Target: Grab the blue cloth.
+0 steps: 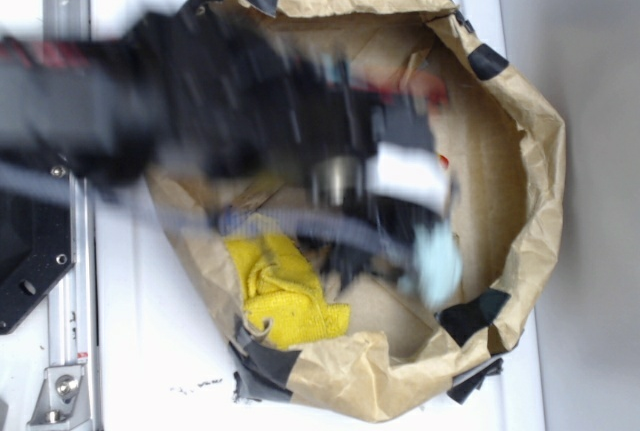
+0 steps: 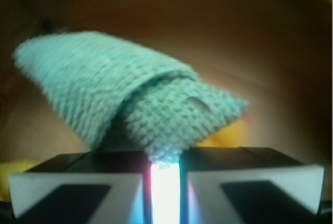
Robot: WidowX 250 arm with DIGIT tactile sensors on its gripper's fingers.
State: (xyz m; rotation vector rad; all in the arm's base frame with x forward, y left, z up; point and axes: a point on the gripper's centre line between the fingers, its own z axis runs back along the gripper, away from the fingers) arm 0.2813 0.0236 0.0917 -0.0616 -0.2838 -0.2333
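In the wrist view the blue cloth [image 2: 135,99], light teal and fuzzy with a soft fold, fills the middle and hangs out from my gripper [image 2: 165,162]. The two fingers are drawn close together with a corner of the cloth pinched in the narrow gap. In the exterior view the arm is blurred across the paper bag [image 1: 530,181]. The blue cloth [image 1: 438,263] shows as a pale patch at the arm's tip, my gripper [image 1: 425,251] shut on it above the bag's floor.
A larger yellow cloth [image 1: 283,289] lies crumpled at the bag's lower left. The brown paper bag has tall crinkled walls patched with black tape [image 1: 478,315]. A metal rail [image 1: 72,251] runs along the left side of the white table.
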